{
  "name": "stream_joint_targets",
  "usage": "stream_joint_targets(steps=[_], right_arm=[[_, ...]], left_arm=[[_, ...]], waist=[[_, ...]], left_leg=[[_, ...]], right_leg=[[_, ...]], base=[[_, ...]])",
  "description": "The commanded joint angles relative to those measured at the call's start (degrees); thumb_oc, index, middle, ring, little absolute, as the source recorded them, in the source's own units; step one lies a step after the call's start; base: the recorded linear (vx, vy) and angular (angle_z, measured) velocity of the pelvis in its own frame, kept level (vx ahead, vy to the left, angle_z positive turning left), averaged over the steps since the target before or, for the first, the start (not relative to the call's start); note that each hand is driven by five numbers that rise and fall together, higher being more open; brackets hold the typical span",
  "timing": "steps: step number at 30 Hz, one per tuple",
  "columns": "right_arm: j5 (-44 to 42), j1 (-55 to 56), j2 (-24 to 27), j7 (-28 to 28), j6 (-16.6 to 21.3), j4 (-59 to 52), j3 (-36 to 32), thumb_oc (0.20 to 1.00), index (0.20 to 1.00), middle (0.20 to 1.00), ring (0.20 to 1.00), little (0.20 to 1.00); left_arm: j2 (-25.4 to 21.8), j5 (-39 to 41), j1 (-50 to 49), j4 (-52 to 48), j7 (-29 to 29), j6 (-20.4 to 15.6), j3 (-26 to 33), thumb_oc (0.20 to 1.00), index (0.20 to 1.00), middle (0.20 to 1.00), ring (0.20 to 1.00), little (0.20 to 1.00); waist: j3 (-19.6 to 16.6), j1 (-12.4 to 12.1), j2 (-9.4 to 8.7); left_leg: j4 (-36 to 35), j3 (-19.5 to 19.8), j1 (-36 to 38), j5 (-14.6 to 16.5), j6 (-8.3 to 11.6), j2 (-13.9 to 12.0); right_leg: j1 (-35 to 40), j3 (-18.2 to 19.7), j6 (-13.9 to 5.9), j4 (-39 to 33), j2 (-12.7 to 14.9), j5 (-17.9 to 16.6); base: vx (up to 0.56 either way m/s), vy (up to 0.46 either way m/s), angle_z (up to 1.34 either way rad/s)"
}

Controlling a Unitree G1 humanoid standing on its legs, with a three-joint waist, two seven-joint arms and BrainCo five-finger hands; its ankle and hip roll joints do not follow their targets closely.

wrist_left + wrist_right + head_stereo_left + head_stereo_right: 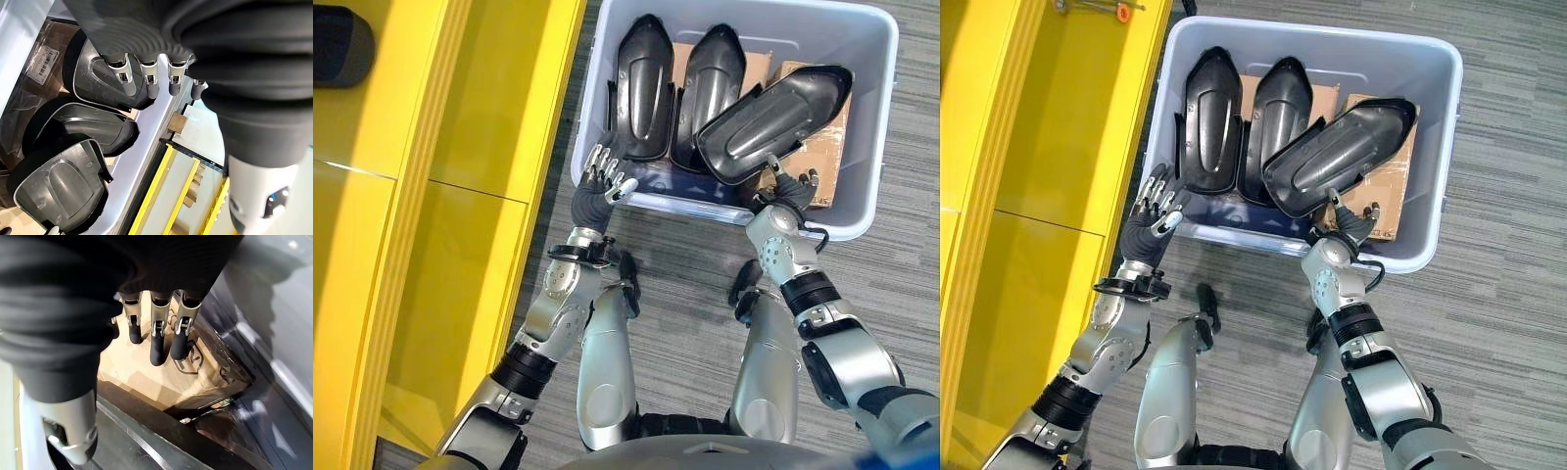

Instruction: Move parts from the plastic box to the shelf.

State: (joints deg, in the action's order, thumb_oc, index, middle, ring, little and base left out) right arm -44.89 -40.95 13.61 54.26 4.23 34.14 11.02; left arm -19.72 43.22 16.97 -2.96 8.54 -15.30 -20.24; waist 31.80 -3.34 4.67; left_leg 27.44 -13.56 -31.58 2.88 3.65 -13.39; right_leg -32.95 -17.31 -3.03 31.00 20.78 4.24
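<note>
A grey striped carpet floor carries a pale plastic box, with the yellow shelf standing along its left side. Inside the box, black moulded parts rest over brown cardboard: two stand side by side at the far left, the left part and the middle part, and a third, the tilted part, lies across them toward the box's right, hollow side up. The left hand hovers at the box's near-left corner, fingers straight and spread, holding nothing; its own wrist view shows the fingertips just short of the left part. The right hand is at the box's near wall under the near end of the tilted part; its wrist view shows the fingers extended toward the cardboard with nothing clasped, the part's dark edge just beside the thumb. I judge this to be the reach for a part: nothing is lifted and no part is on the shelf. The next move calls for closing the right hand alone on the tilted part, raising it clear of the box's rim, then swinging it left to the shelf.
</note>
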Motion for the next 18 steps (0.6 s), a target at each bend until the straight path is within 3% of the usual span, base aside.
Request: stream_joint_targets(steps=[1,9,18], right_arm=[[-5.7,0.0,-2.5,-1.7,-2.6,3.0,0.3,1.0,1.0,1.0,1.0,1.0],[-2.5,-6.3,0.5,-3.2,-5.0,8.9,-0.7,1.0,1.0,1.0,1.0,1.0],[4.4,-11.7,4.6,-4.6,-11.7,15.5,1.1,1.0,1.0,1.0,1.0,1.0]], left_arm=[[-1.5,-0.7,0.6,-4.7,-1.8,-1.6,-1.3,1.0,1.0,1.0,1.0,1.0],[-2.1,0.2,2.1,-4.6,-2.8,0.5,-1.6,1.0,1.0,1.0,1.0,1.0],[-3.0,1.3,2.8,-5.1,-3.6,1.1,-1.4,1.0,1.0,1.0,1.0,1.0]], waist=[[-2.0,-2.1,2.68],[-2.0,-4.0,3.04],[-2.0,-5.6,3.01]], left_leg=[[-4.3,-2.3,0.1,0.6,-1.11,1.4],[-3.9,-1.9,-2.3,0.5,-1.55,1.8],[-3.2,-1.3,-4.6,0.6,-1.72,1.8]], right_leg=[[1.8,2.6,-3.3,7.0,0.9,6.9],[0.2,1.3,-3.15,7.9,1.6,6.7],[-0.9,0.1,-2.86,8.6,2.1,6.6]], base=[[0.01,0.042,0.04],[0.01,0.009,0.04],[0.01,0.013,0.08]])
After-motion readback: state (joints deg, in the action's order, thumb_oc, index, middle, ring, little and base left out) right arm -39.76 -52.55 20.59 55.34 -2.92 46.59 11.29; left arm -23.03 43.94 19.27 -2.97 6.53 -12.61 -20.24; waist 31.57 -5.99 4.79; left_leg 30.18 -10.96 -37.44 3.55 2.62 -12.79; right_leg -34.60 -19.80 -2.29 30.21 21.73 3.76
